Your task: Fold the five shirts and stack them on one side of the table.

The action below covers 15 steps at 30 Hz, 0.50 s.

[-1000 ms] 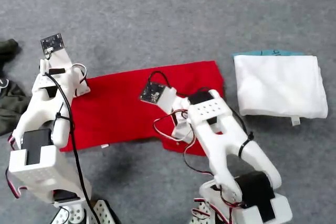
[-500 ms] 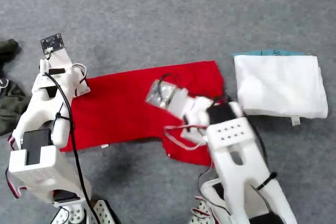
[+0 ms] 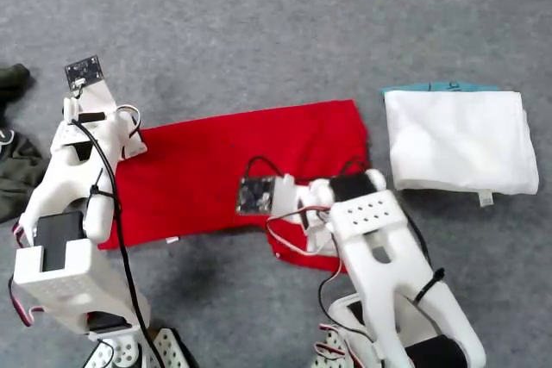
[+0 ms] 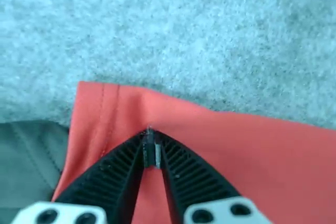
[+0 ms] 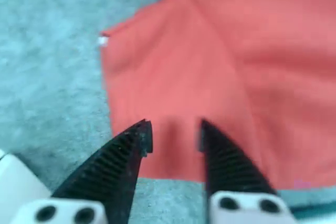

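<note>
High view puts a folded stack (image 3: 457, 140) at 3 o'clock, dark shirts (image 3: 13, 165) waiting at 9, red shirt (image 3: 216, 170) seemingly part-folded: left jaws pinching its corner, right jaws open.

- No word, number or sign can be read in any view.
- A small white tag (image 3: 172, 239) sits at the near hem of the flat red cloth shirt (image 3: 216, 170); any print on it is too small to tell.
- The right wrist view shows a white tag (image 5: 103, 40) at an edge of the red shirt, blurred; I cannot tell whether it is the same one.
- A small white label (image 3: 486, 199) hangs at the near edge of the folded white cloth shirt (image 3: 457, 140); nothing legible.
- The dark square circuit boards (image 3: 84, 72) on the arms' wrists carry pale marks, unreadable.
</note>
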Each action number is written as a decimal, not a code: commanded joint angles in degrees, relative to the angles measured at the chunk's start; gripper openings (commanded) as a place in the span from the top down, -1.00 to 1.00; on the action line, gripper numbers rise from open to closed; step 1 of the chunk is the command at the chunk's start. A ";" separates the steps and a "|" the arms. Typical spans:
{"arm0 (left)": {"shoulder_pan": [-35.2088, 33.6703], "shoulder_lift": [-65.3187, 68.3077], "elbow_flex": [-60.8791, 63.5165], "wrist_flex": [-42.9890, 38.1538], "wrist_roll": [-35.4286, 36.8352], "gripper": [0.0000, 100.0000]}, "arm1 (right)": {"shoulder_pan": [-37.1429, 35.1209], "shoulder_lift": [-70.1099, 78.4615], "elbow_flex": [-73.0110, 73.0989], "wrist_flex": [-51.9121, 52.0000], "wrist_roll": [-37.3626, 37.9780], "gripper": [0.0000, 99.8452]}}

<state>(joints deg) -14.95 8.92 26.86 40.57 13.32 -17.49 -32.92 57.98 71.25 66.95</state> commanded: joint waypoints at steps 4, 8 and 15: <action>-0.66 -0.35 -0.66 0.35 0.44 0.94 | -1.32 0.13 7.60 -9.49 0.97 0.55; -0.66 -0.44 -0.66 0.35 0.44 0.94 | -1.23 4.53 12.18 -18.02 1.32 0.55; -0.57 -0.44 -0.66 0.35 0.44 0.94 | -0.97 15.52 5.05 -18.11 2.81 0.62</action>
<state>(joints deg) -14.95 8.92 26.86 40.57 13.32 -18.20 -21.67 65.19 54.46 68.35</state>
